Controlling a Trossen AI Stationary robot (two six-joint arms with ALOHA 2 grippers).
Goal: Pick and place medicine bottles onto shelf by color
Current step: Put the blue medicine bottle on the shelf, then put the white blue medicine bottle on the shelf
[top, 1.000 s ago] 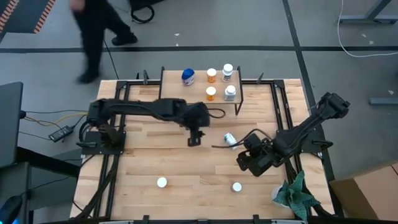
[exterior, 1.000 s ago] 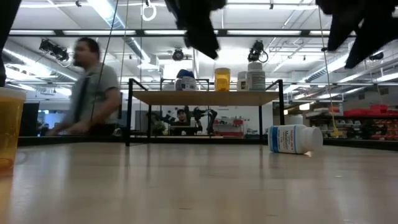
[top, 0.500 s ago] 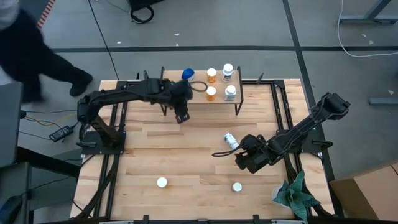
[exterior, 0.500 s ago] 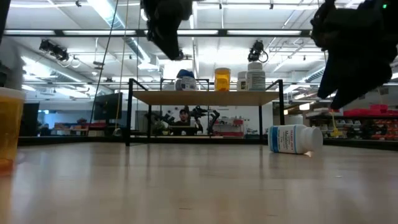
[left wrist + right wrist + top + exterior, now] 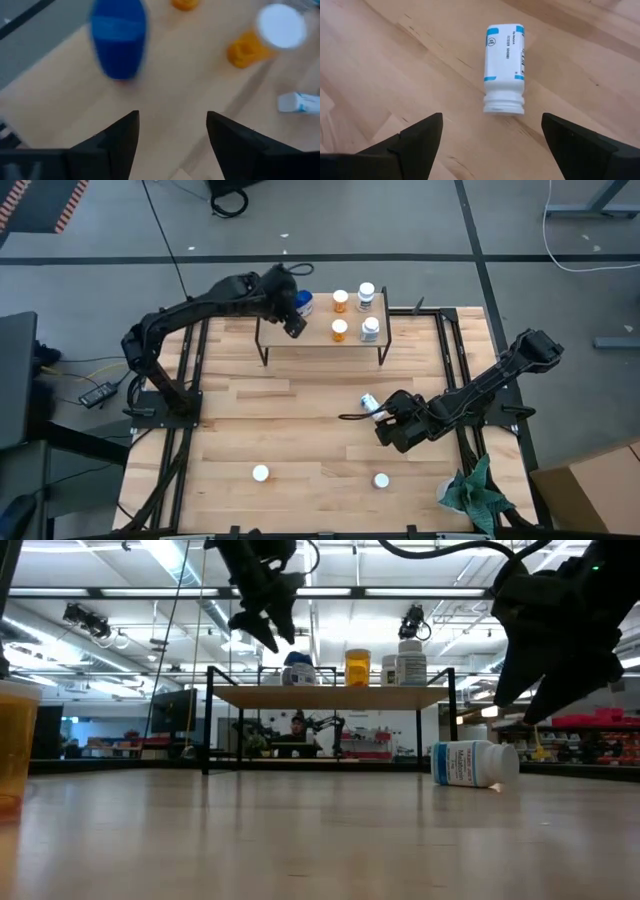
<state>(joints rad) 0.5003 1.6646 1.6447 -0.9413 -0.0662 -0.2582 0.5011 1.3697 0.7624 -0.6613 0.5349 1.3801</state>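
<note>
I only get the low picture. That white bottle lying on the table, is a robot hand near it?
Observer: Yes. From above, the right gripper sits just beside the fallen white bottle.
Operator: Is it grabbing it?
Observer: No. Its wrist camera shows both fingers spread wide, with the bottle lying free ahead of them.
Operator: Where's the other hand?
Observer: The left gripper is over the shelf, open and empty, by the blue bottle.
</note>
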